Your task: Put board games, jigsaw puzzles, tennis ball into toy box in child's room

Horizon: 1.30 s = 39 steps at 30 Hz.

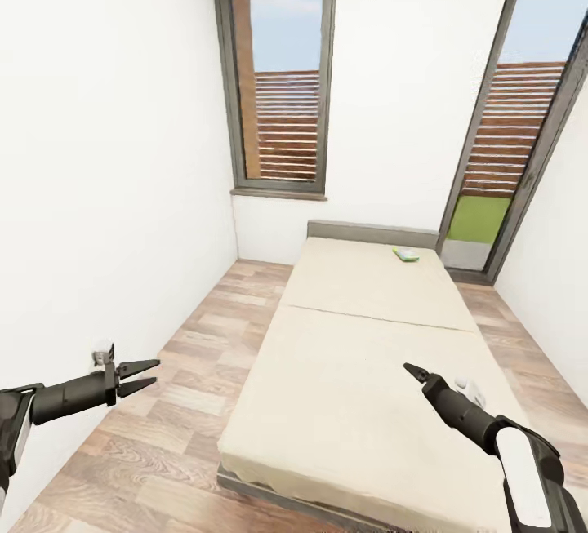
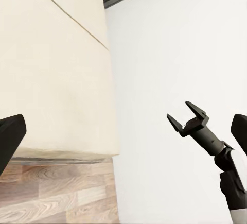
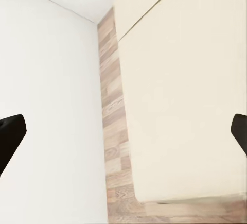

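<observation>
Left gripper: jaws parted, nothing between them, held above the wood-plank floor beside the white left-hand wall. In the left wrist view its dark fingertips stand wide apart at the frame edges.

Right gripper: raised over the near half of the bed. In the left wrist view this gripper shows two spread fingers with empty space between them; it holds nothing.

Bed: plain cream mattress crossed by a seam, resting on a dark frame, with a grey headboard against the far wall.

Board game: a small, flat green-and-white box lying on the far half of the mattress, near the headboard and toward the right edge, well apart from both grippers. The pale shape just behind the right gripper is the robot's own wrist-camera mount.

Background: tall window and glazed door, both showing a slatted wooden fence outside.
</observation>
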{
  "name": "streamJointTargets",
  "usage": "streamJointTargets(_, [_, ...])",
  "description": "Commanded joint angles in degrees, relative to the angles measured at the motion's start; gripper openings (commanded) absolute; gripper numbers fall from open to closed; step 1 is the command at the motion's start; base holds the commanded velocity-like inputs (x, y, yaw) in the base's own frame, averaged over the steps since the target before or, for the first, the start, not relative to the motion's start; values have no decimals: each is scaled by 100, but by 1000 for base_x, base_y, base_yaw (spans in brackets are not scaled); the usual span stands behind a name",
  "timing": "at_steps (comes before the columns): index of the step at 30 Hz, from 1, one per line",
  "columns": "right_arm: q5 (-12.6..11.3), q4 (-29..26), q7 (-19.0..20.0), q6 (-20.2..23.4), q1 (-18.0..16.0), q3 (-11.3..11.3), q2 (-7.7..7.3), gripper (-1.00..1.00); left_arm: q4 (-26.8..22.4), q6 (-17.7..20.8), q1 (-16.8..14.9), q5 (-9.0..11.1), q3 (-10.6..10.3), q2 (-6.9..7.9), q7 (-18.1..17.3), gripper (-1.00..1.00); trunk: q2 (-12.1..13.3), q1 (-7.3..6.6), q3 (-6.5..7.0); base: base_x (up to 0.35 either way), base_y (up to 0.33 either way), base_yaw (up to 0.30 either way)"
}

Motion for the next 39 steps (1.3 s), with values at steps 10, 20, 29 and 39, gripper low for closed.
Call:
streamJointTargets(10, [41,134,48,30,-33,-18,-2,100,-9,57,-5,-62,13,-22,-51,100,-13,4,-35,0,-299,-277])
streamJointTargets(20, [43,159,48,30,-44,-18,-1,100,-9,56,-5,-64,12,-42,-51,100,-13,4,-58,0,-300,-277])
streamJointTargets(29, [43,162,48,30,-44,-18,-2,100,-9,56,-5,-63,12,-46,-51,100,-13,4,-80,0,-302,-277])
streamJointTargets(39, [49,198,48,21,-44,-18,-2,100,-9,56,-5,-58,13,-52,-45,100,-13,4,-115,5,-304,-264])
